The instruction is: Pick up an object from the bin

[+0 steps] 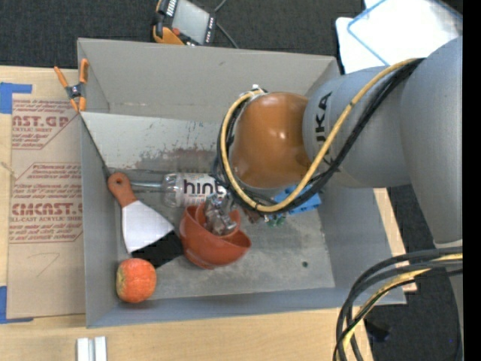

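My gripper (pixel 220 216) hangs under the orange dome, low in the middle of the bin, and reaches into the mouth of a red-orange plastic cup (pixel 214 248) that lies tilted on the floor. A clear bottle (pixel 186 189) with a white "hint" label lies on its side just behind the cup, its right end hidden under the gripper. How the jaws stand is hidden by the cup's rim and the wrist.
A scraper with an orange handle (pixel 120 189), a white blade and a black part lies left of the cup. An orange-red ball (pixel 136 280) sits in the front left corner. A blue thing (pixel 303 201) peeks from under the arm at right.
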{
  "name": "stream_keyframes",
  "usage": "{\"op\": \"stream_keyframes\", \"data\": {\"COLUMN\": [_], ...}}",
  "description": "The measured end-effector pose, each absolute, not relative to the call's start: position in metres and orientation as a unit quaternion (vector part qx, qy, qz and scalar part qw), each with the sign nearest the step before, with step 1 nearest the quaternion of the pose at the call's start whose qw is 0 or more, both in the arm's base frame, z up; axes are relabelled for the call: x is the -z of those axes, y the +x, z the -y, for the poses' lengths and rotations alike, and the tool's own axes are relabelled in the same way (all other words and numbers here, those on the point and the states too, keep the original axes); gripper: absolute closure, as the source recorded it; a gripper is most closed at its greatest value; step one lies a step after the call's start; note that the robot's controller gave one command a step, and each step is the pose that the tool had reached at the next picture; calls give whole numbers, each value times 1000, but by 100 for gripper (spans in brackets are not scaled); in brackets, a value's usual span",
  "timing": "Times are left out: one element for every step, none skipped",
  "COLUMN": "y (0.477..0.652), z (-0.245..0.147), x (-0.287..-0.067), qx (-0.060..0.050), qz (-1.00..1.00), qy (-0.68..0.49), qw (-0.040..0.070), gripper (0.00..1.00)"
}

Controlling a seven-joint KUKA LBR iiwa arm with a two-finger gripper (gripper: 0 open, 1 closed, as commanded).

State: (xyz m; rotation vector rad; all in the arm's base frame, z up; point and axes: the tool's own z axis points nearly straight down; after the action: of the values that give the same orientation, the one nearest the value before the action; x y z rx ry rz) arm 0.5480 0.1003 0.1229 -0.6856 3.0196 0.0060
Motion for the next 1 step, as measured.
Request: {"op": "stream_keyframes", "data": {"y": [541], "z": [-95], "x": [-87], "qx": [3], "qz": [-927], "qy": [-373], "qw": [36], "gripper": [100]}}
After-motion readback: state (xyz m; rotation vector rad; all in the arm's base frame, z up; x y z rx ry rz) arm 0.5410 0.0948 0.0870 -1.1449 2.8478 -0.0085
